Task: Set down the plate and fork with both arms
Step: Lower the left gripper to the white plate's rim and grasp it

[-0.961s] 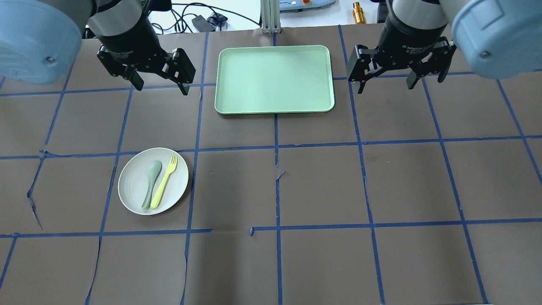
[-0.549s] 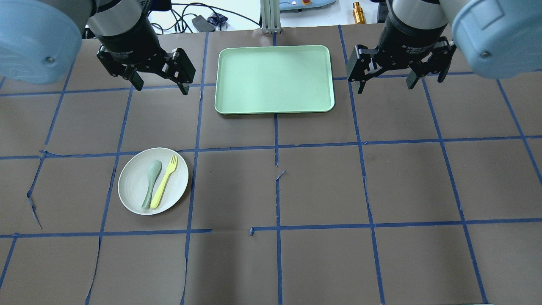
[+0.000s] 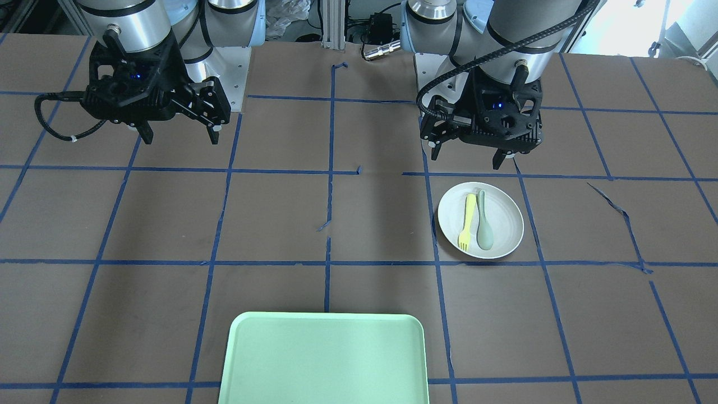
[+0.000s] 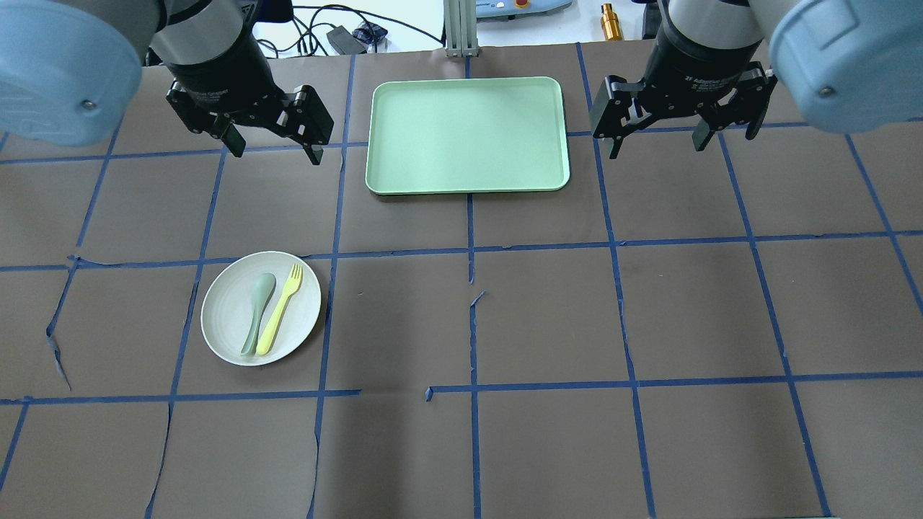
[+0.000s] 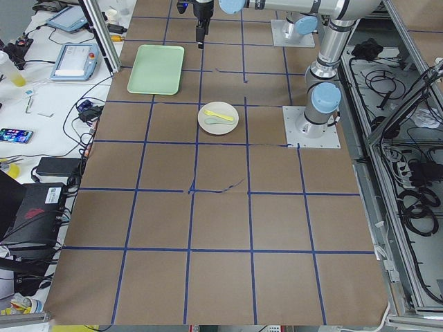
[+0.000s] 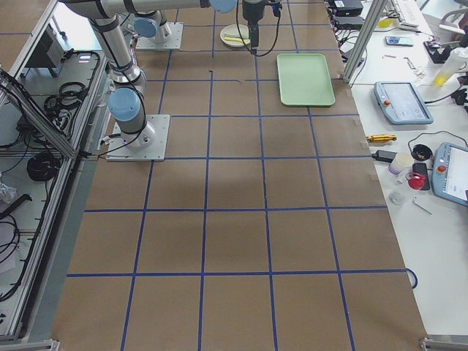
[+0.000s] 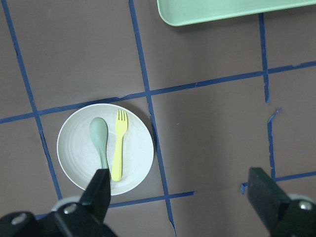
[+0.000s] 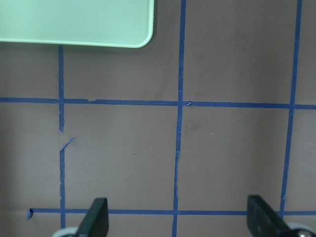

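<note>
The off-white plate (image 4: 225, 311) sits on the table at the left front, below and nearer than my left gripper (image 4: 272, 146). The yellow fork (image 4: 280, 308) lies in it beside a grey-green spoon (image 4: 257, 311). The left gripper is open, empty and held high above the table. The left wrist view looks down on the plate (image 7: 136, 148), fork (image 7: 118, 148) and spoon (image 7: 100, 140) between the open fingers (image 7: 98, 192). My right gripper (image 4: 656, 148) is open and empty, high over bare table to the right of the tray.
A mint-green rectangular tray (image 4: 467, 135) lies at the far middle of the table between the two grippers, with nothing on it. Brown paper with blue tape lines covers the table (image 4: 548, 317). Cables and devices lie beyond the far edge.
The left gripper has shifted very slightly. The plate, fork, spoon, tray and right gripper have not moved.
</note>
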